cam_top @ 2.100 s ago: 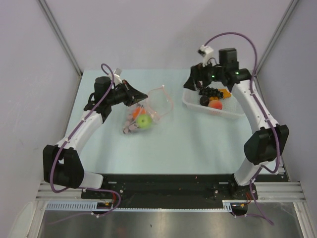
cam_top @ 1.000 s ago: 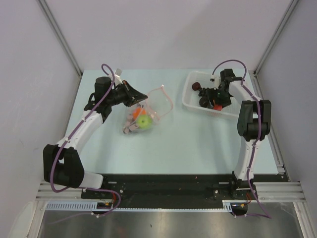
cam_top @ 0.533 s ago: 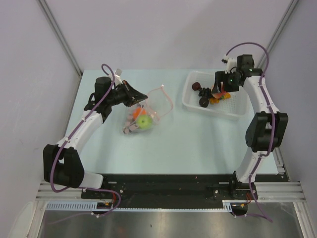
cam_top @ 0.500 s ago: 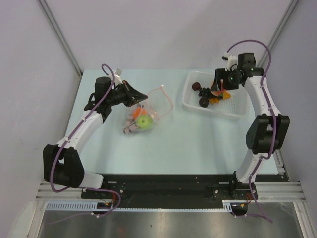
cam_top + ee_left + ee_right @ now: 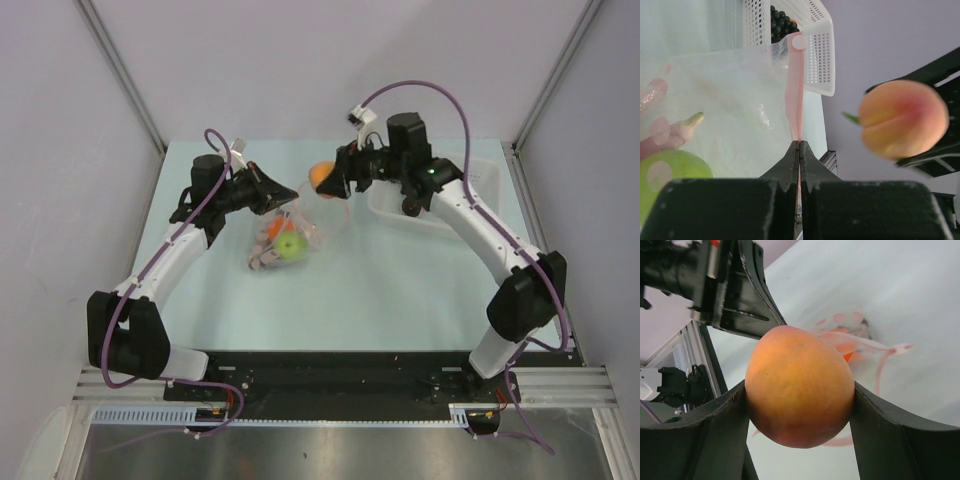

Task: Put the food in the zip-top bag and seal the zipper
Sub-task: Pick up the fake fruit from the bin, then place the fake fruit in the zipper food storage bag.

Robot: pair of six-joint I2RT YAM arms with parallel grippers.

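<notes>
From my seat, the left arm runs from its base at the near left up to a bent wrist, with the left gripper pointing right; its jaws are clenched flat on the zipper, which the left wrist view shows as a pink-red strip running straight away from the fingertips towards the white basket; the dark grape cluster lies inside that basket. The right arm rises from the near right, folds at its elbow by the right edge, and stretches its forearm diagonally up and left across the basket; the right gripper points left, towards the left gripper. Its jaws are set wide and are grasping the peach-red fruit, one finger on each side, clear of the table; a small green leaf sticks out of the fruit on the side nearer the zipper in the left wrist view. The fruit hangs just beside the left gripper's tip, near the open mouth of the zip-top bag. The bag lies on the table between the two arms, its long axis running diagonally; the filled end points near-left and the mouth, edged in pink-red, points far-right. Inside it I can see the green apple with orange and pink pieces packed next to it.
</notes>
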